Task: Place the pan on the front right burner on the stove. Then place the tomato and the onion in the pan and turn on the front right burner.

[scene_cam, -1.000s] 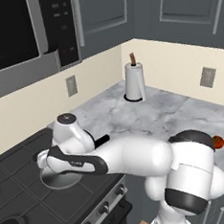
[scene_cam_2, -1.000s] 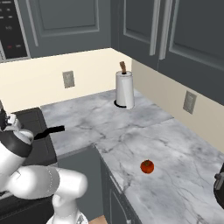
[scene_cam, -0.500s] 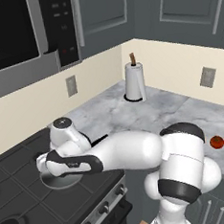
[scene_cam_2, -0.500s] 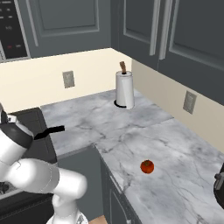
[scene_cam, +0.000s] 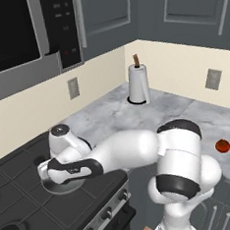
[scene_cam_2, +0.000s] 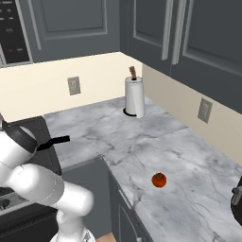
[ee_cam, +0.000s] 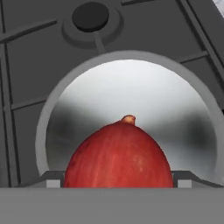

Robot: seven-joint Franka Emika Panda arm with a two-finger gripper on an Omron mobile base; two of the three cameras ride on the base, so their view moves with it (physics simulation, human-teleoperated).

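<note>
Left base view: elbow swung nearer; hand (ee_cam: 118, 186) wide around onion (ee_cam: 119, 157) over pan (ee_cam: 131, 92), unmoved.

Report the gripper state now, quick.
Gripper: jaws closed on the red onion, with the pan directly beyond it.

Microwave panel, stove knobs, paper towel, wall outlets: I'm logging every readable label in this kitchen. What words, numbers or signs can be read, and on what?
None can be read.
Microwave control panel: small pale and red marks, too blurred to read.
Same panel in the right base view: marks, unreadable.
Stove knobs: no markings visible.
Paper towel roll, wall outlets: no text.
</note>
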